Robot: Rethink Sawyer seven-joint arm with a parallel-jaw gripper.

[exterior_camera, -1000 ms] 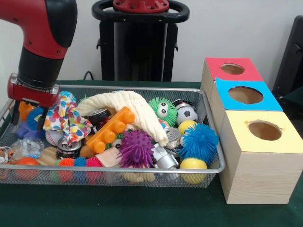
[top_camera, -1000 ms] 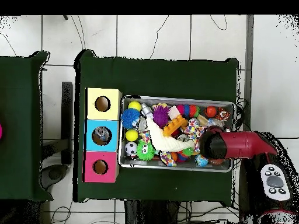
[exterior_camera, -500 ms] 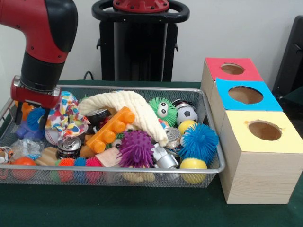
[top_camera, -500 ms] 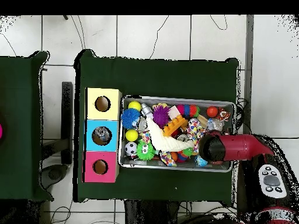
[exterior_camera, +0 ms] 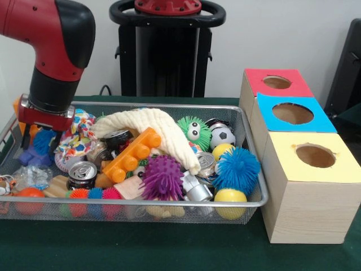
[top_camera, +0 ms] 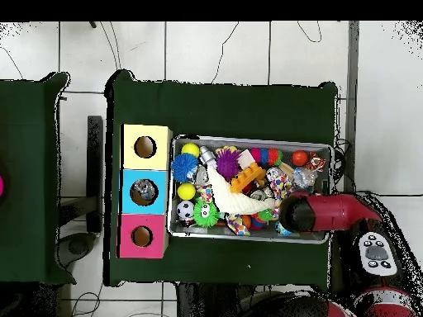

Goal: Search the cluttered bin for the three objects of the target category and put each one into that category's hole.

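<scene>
The gripper (exterior_camera: 38,141) is hovering over the bin's (exterior_camera: 248,135) end, looks like it's searching. Its fingers are apart. Next it needs a grip.

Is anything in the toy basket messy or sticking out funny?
The whole wire bin is a jumble, toys heaped on each other. The cream cloth sprawls over the pile, draped behind the orange block. Nothing has spilled onto the table, and the three boxes sit neatly in a row. The gripper hangs at the bin's end.
</scene>
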